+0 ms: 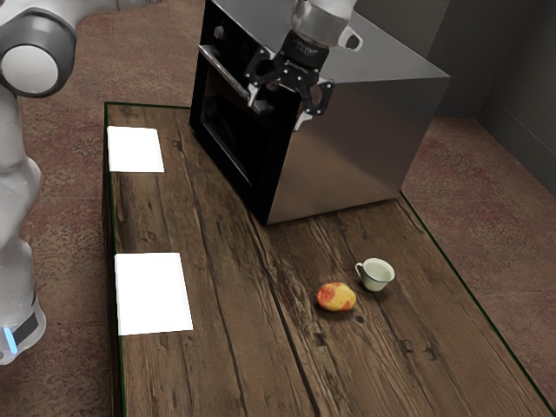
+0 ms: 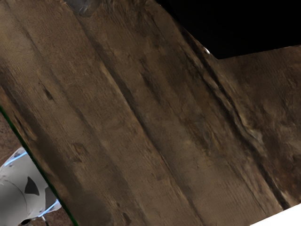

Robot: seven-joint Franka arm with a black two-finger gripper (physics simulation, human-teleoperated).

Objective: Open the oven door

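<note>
Gripper (image 1: 277, 106) at the near end of the oven door's handle (image 1: 228, 74), pointing down, fingers spread well apart, nothing gripped. In the exterior view the handle's end shows between the tips; contact, if any, cannot be made out.

Oven door (image 1: 228, 130): shut, dark-paned, on the black front just beside and below the gripper. Knob (image 1: 219, 32) on the same front, past the handle's far end from the gripper. Steel body of the oven (image 1: 356, 139) alongside and behind the gripper, toward the exterior view's right.

Plank table (image 1: 234, 261) below the gripper; the wrist view has its grain and a black part of the oven. Well apart from the gripper, on the wood: a red-and-yellow fruit (image 1: 336, 297), a pale handled cup (image 1: 376, 274) upright near it. On the gripper's other side, toward the arm's base (image 1: 17, 300), two white sheets (image 1: 154, 294), lying flat.
</note>
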